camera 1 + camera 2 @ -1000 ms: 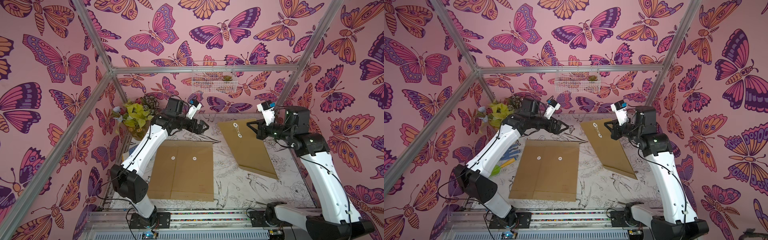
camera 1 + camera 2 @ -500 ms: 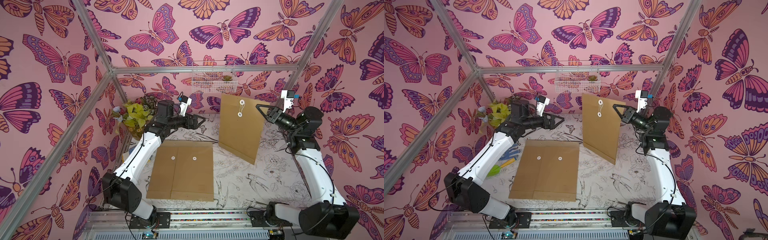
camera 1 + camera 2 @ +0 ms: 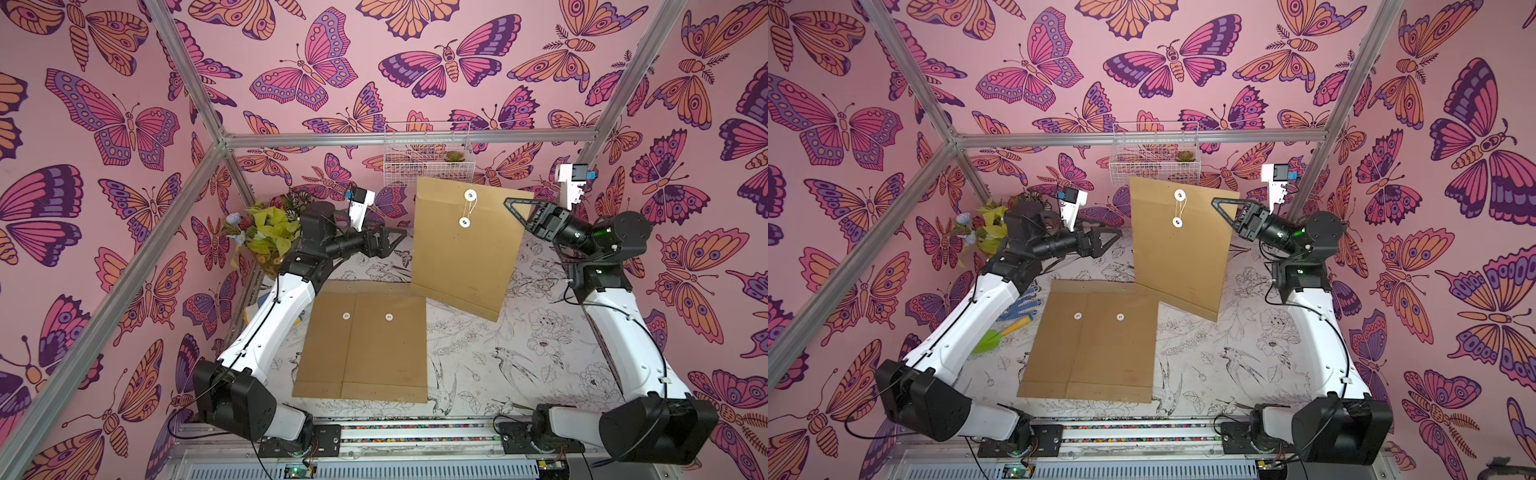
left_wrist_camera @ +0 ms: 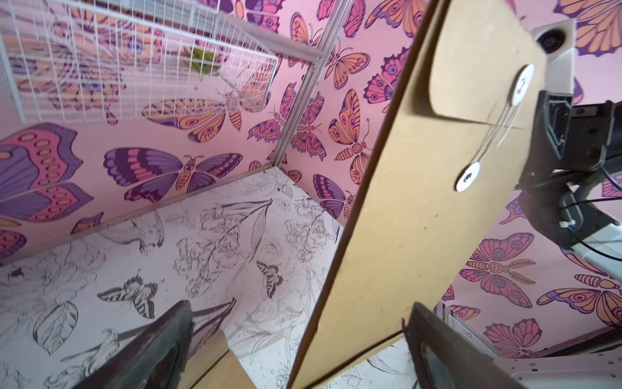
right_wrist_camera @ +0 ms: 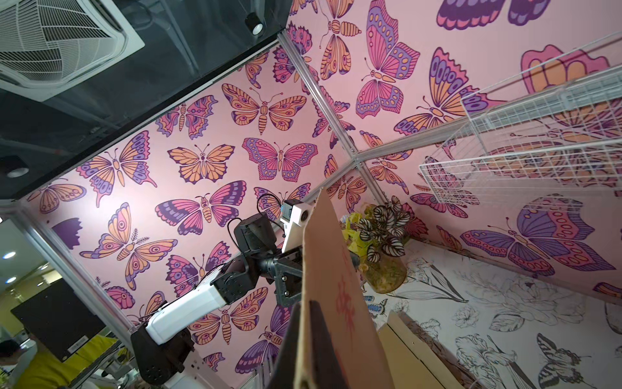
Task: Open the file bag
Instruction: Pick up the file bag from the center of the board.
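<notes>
Up swings the file bag (image 3: 461,257) from the worktop (image 3: 540,374), now upright between the 2 tools, right tool (image 3: 509,204) clenched on its edge, left tool (image 3: 397,243) released; looks light, bendy, so take the string (image 3: 468,208).

No legible text, brand, number or sign. The brown kraft-paper file bag (image 5: 331,256) carries red printed marks (image 5: 348,298) on its face in the right wrist view; these are too blurred to read.
</notes>
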